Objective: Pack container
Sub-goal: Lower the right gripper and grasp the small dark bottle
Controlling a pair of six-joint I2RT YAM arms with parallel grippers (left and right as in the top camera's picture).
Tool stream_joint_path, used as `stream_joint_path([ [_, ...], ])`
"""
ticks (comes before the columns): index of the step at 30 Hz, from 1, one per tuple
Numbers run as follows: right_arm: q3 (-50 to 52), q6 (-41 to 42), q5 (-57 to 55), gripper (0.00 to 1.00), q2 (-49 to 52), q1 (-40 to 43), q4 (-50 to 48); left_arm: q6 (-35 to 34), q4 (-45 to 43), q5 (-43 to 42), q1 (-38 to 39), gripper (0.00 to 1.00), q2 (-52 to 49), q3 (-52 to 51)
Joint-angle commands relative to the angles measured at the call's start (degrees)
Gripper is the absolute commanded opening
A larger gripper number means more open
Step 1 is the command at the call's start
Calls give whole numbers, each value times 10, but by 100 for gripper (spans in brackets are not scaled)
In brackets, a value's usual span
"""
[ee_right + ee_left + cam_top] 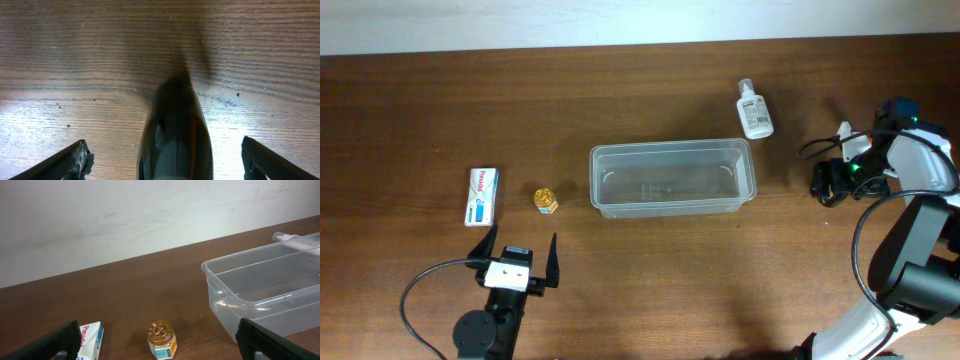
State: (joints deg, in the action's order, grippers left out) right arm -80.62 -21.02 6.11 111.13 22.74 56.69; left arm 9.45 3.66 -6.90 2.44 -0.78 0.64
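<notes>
A clear, shallow, round-cornered rectangular plastic container (670,206) sits open side up at the middle of a brown wood-grain table (650,290), its long sides running from 9 to 3 o'clock.

A white plastic spray bottle (754,109) lies on its side at about 1 o'clock from the container, near its far right corner but apart from it. At 9 o'clock, a small jar with a gold lid (546,200) stands upright near the container's short left wall. Further out along the same line, a flat white rectangular cardboard box with red and blue print (483,195) lies well apart from the container.

The left tool (523,236) hovers at roughly 7 o'clock from the container, its two black fingers (485,243) spread wide with nothing between them and pointing toward 12 o'clock. From the left wrist camera, the jar and box show ahead between those fingers, with the container's near corner to the right.

The right tool (827,182) is at 3 o'clock, well beyond the container's right end. The right wrist camera shows its fingers (70,162) spread on either side of a dark, glossy, rounded object (175,135) that lies on the table. Neither finger touches it. What that object is cannot be told.
</notes>
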Motion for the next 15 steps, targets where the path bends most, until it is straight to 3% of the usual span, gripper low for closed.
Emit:
stream_joint_path([
  [1, 2, 3, 8, 87, 3, 3, -4, 7, 3, -2, -3, 99, 4, -1],
  [15, -4, 13, 10, 72, 3, 3, -10, 7, 3, -2, -3, 99, 4, -1],
])
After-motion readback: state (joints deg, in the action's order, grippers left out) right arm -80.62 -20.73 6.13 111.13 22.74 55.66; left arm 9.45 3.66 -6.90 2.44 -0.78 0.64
